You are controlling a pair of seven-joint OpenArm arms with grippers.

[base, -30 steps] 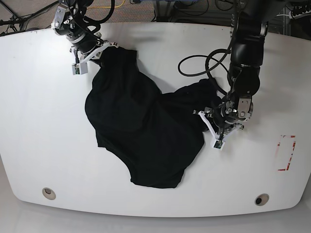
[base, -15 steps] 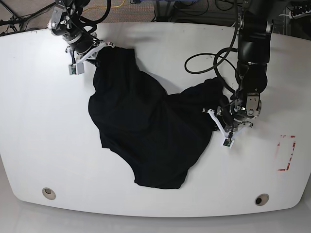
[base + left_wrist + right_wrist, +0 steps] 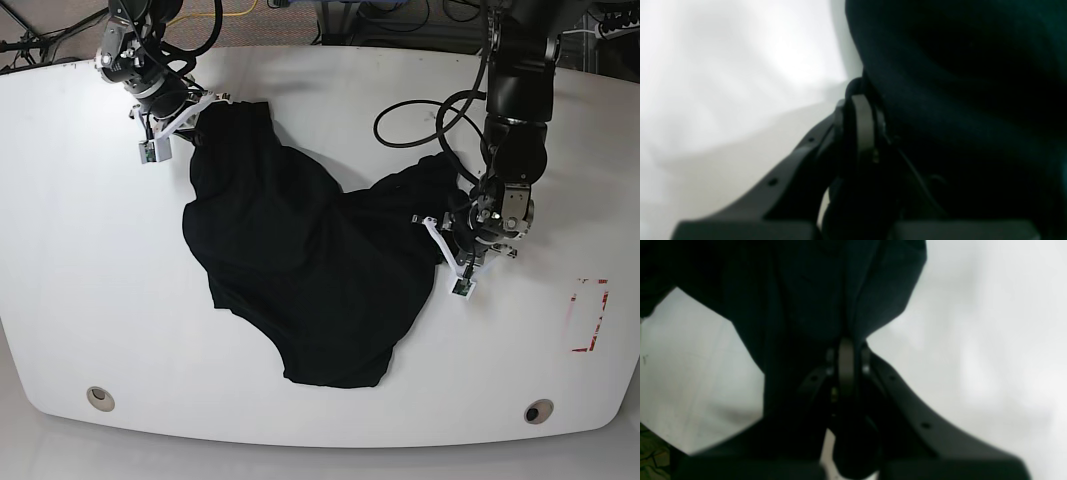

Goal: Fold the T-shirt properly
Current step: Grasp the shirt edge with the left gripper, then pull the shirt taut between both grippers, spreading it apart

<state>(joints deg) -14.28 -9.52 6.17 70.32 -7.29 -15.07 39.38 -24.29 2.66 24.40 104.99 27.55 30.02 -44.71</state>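
My left claw (image 3: 452, 262) has just pinched shut on the T-shirt (image 3: 300, 260) at the frame's right; my right claw (image 3: 185, 112) stays clamped on cloth, upper left. Both ends gripped, I can spread it. Bare desk (image 3: 80, 280) lies all around.

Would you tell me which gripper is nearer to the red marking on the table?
Left. The left gripper, shut on the T-shirt, sits a short way from the red marking; the right gripper is at the far corner.
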